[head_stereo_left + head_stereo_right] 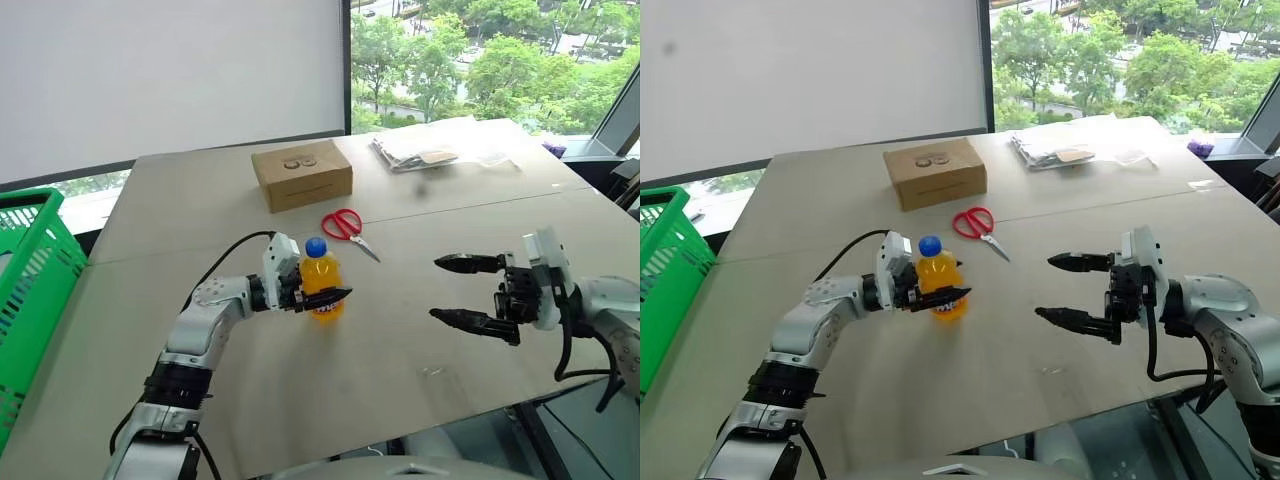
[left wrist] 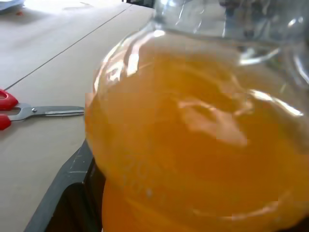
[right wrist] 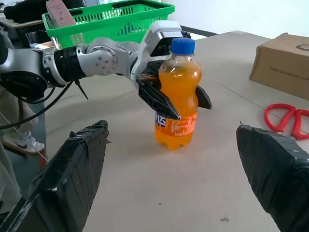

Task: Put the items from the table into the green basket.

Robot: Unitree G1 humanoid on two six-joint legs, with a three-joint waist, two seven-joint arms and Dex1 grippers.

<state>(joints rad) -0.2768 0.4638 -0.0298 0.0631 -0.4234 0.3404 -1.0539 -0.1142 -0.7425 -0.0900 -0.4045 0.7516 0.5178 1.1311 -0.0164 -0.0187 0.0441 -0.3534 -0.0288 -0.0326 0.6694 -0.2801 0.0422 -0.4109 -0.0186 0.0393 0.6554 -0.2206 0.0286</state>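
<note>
Right, orange drink bottle (image 1: 321, 283) stands upright on the table (image 1: 440, 330), blue cap up, long axis vertical, just this side of the seam; it sits between the fingers of the left gripper (image 1: 322, 297), which comes at it level from about 9 o'clock; one finger runs across the near face at label height, the other goes behind; right wrist view shows both fingers flanking the body, close in or touching, but whether they already bear on it I can't tell, so call it closing, not a confirmed pinch; bottle base looks down on the tabletop, not lifted.

Left arm is plainly the nearer one; right gripper (image 1: 473, 292) hangs well apart at 3 o'clock of the bottle, pointing toward it, fingers spread wide, holding nothing.

Green basket (image 1: 40, 270) lies at 9 o'clock off the table's left edge, so my read is the carry goes leftward past the left arm's own elbow; risk is the bottle tipping if the squeeze lands above centre.

Remaining: red-handled scissors (image 1: 345, 228) at 1 o'clock of the bottle, near; cardboard box (image 1: 301, 175) at 12 o'clock, farther; clear plastic bags (image 1: 425, 150) at 1 o'clock, far edge.
</note>
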